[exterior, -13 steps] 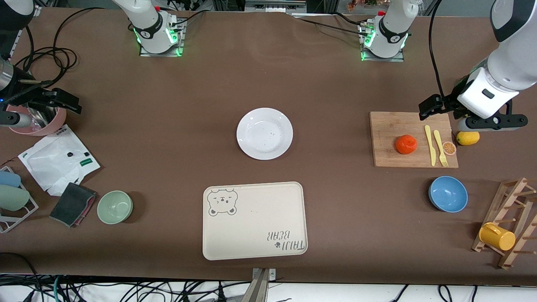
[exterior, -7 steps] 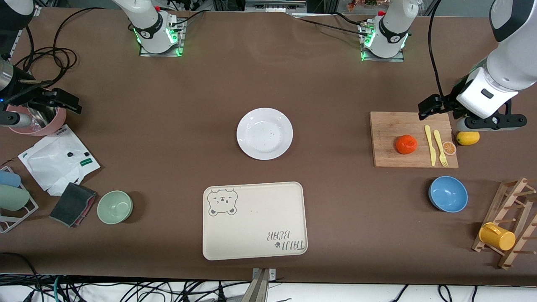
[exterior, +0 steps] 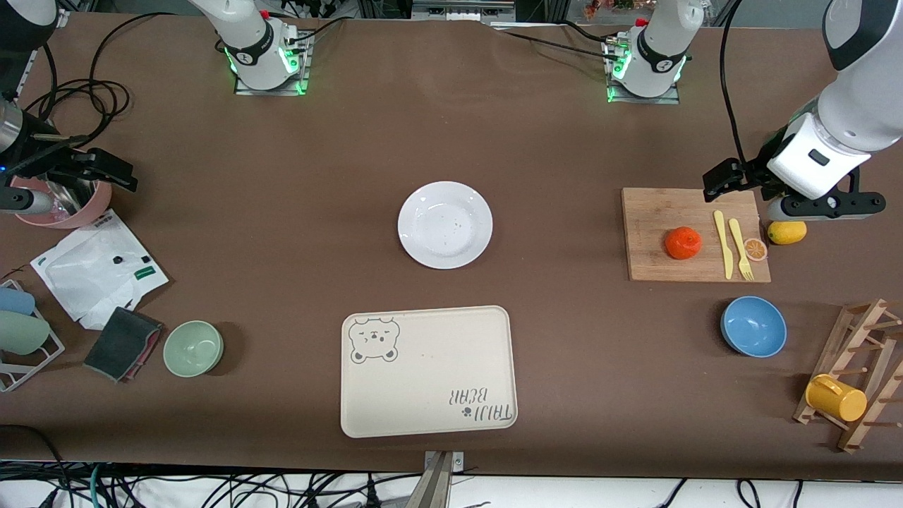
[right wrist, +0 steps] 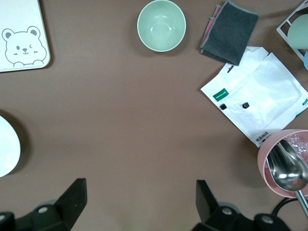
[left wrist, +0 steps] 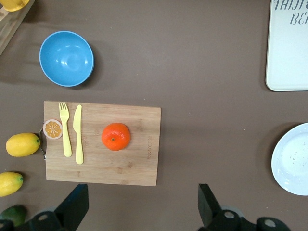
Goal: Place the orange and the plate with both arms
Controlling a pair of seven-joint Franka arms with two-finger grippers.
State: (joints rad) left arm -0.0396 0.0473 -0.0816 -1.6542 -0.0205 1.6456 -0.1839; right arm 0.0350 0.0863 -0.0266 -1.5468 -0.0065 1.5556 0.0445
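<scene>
The orange (exterior: 683,242) sits on a wooden cutting board (exterior: 649,212) toward the left arm's end of the table. It shows whole in the left wrist view too, as the orange (left wrist: 115,136) on the board (left wrist: 139,159). The white plate (exterior: 444,224) lies mid-table, with only its edge in each wrist view, plate (left wrist: 293,159) and plate (right wrist: 7,144). My left gripper (exterior: 737,176) hangs open over the table at the board's edge, holding nothing (left wrist: 143,207). My right gripper (exterior: 85,166) waits open over the table by a pink cup, also holding nothing (right wrist: 139,202).
A cream bear tray (exterior: 429,370) lies nearer the camera than the plate. On the board are a yellow knife and fork (exterior: 734,243) and an orange slice (exterior: 755,248), with a lemon (exterior: 786,231) beside it. Around stand a blue bowl (exterior: 753,326), green bowl (exterior: 193,347), pink cup (exterior: 63,201), white bag (exterior: 95,268) and cup rack (exterior: 857,381).
</scene>
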